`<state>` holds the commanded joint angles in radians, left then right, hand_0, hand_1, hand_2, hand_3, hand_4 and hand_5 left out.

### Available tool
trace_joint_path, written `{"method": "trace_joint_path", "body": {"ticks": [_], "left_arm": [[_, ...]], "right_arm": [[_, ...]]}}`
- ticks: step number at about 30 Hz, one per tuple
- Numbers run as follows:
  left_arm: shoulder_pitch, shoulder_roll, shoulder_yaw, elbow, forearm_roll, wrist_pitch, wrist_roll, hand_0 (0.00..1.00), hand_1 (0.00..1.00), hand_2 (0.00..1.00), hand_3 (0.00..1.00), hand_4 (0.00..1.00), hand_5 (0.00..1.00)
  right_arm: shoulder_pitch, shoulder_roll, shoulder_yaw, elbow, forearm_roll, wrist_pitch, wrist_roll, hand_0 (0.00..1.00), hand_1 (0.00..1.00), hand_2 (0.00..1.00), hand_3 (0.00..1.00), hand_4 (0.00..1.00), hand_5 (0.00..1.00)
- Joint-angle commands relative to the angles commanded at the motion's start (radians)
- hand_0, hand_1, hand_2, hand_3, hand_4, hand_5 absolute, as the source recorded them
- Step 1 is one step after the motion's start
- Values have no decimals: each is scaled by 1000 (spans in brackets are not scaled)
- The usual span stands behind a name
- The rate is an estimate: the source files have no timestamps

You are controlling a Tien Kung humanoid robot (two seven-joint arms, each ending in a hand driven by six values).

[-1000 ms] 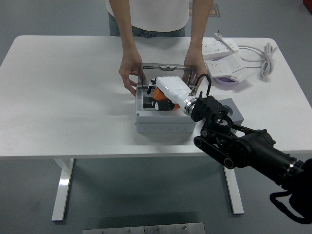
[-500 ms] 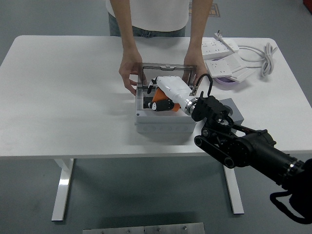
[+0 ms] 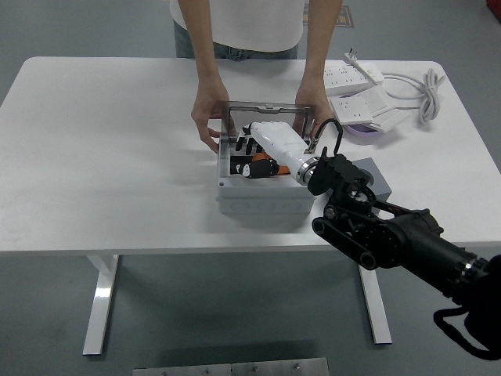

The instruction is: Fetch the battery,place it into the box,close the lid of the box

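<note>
Box (image 3: pixel 262 200): sitting near the middle of the white table (image 3: pixel 109 149), light grey, its top open.
Lid (image 3: pixel 266 125): standing upright along the box's far edge, leaning neither way that I can tell.
Battery (image 3: pixel 252 168): lying inside the box, black and orange, toward the middle of the opening, right at the robot's fingers.
Right hand (image 3: pixel 270 141): reaching in from the lower right, white shell over the box's opening, dark fingers (image 3: pixel 243 145) spreading loose above the battery and grasping nothing.
Person: standing at the far side, one hand (image 3: pixel 208 117) holding the lid's left edge, the other hand (image 3: pixel 311 106) holding its right edge.
Grey block (image 3: pixel 374 178): sitting just right of the box, partly hidden behind the robot's arm.
Power strips (image 3: pixel 356 90): lying at the far right of the table, their white cable (image 3: pixel 423 90) looping beside them.
</note>
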<state>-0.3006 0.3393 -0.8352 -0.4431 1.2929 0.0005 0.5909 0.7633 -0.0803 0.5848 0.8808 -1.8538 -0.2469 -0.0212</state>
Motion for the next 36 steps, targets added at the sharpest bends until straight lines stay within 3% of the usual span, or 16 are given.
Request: {"method": "trace_joint_path", "body": {"ticks": [6, 24, 26, 27, 36], "left_arm": [[2, 1, 1, 0, -1, 0, 1, 632, 698, 573, 541, 500, 2], [18, -2, 12, -2, -24, 6, 2, 632, 698, 573, 541, 500, 2], [20, -2, 14, -2, -28, 8, 2, 632, 698, 573, 541, 500, 2], [21, -1, 15, -2, -30, 9, 2, 632, 698, 573, 541, 500, 2], [35, -2, 21, -2, -44, 15, 3, 632, 698, 573, 541, 500, 2]], "right_arm": [[-3, -6, 16, 19, 36, 7, -17, 551, 430, 479, 516, 797, 363], [-40, -74, 97, 133, 425, 13, -58, 516, 437, 506, 547, 825, 430], [-43, -79, 98, 146, 439, 14, -66, 516, 437, 506, 547, 825, 430], [-44, -82, 98, 153, 443, 15, -72, 423, 409, 491, 535, 828, 440], [-67, -123, 137, 246, 423, 11, -154, 392, 405, 490, 533, 826, 453]]}}
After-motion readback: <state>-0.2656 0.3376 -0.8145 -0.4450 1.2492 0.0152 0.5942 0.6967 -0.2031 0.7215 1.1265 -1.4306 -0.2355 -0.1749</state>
